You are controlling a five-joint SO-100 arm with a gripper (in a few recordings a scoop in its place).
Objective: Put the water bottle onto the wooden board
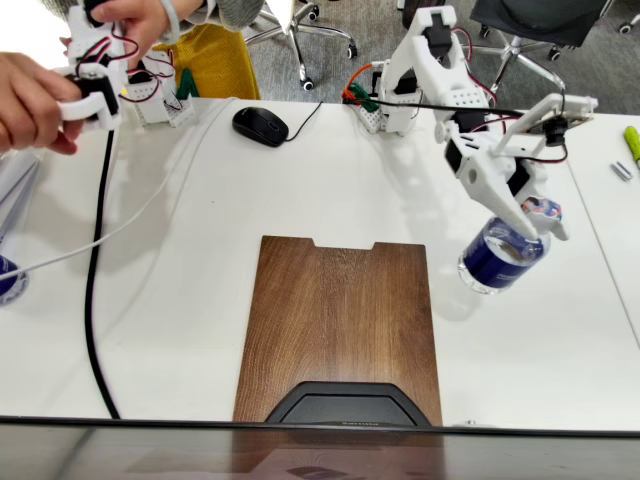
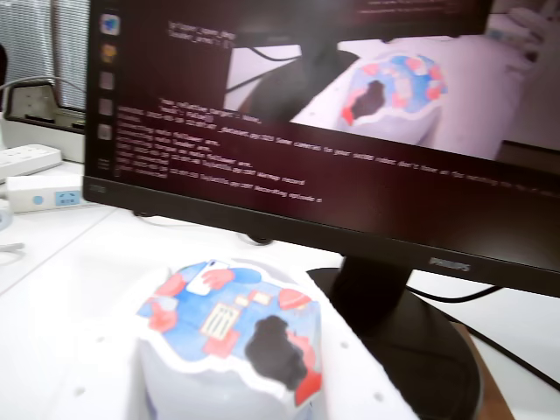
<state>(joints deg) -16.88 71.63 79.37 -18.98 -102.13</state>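
Tool [image 1: 528, 222] gripping tilted clear blue-labelled water bottle [image 1: 500, 255]

- An office or robotics lab workspace: white tables [image 1: 200, 200] pushed edge to edge, on grey carpet.
- Wheeled office chairs [image 1: 300, 30] stand beyond the table's far edge.
- A black computer mouse [image 1: 260, 126] lies near that far edge.
- A monitor [image 2: 350, 131] showing terminal text stands at the near edge, power strips [image 2: 31, 175] beside it.
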